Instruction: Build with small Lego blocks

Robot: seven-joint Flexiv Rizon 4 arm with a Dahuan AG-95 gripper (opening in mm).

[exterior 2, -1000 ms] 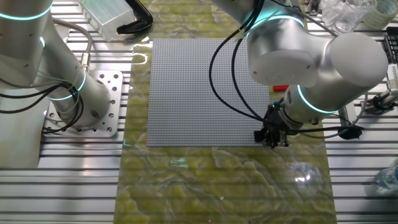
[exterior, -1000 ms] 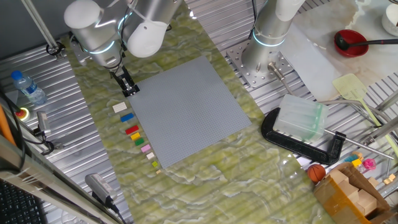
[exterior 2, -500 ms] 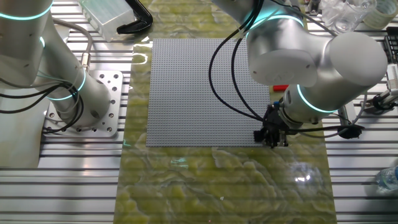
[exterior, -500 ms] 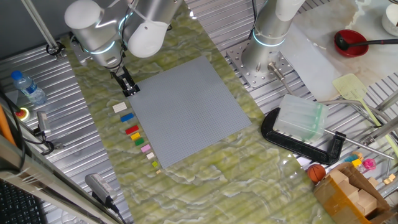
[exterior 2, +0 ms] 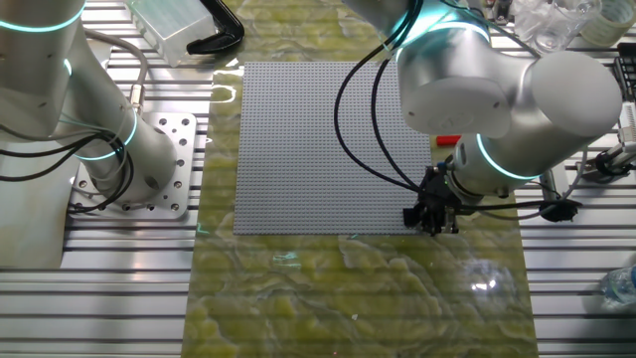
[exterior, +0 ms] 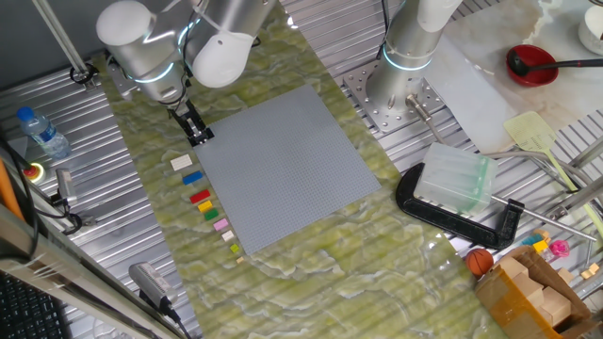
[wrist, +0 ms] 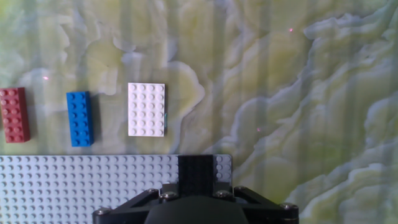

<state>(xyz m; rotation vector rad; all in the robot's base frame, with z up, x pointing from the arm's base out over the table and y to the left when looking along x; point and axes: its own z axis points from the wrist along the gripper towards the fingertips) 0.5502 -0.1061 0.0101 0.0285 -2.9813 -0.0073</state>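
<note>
My gripper (exterior: 196, 133) stands at the far-left corner of the grey baseplate (exterior: 283, 165), shut on a black brick (wrist: 196, 173) that sits over the plate's corner studs (wrist: 222, 168). In the other fixed view the gripper (exterior 2: 434, 221) is at the plate's bottom right corner. On the mat just beyond the plate edge lie a white brick (wrist: 147, 109), a blue brick (wrist: 79, 118) and a red brick (wrist: 13, 114). The fixed view shows the row continuing: white (exterior: 181, 163), blue (exterior: 192, 177), red (exterior: 200, 197), yellow, green, pink (exterior: 222, 225).
A second arm's base (exterior: 405, 56) is bolted beyond the plate's far side. A clear plastic box in a black clamp (exterior: 457, 184) lies to the right. A water bottle (exterior: 42, 132) stands at the left edge and a red bowl with a black ladle (exterior: 532, 64) at the back right.
Almost nothing: the arm has shifted only a few pixels in the other fixed view, and the gripper stays at the plate corner with the black brick.
</note>
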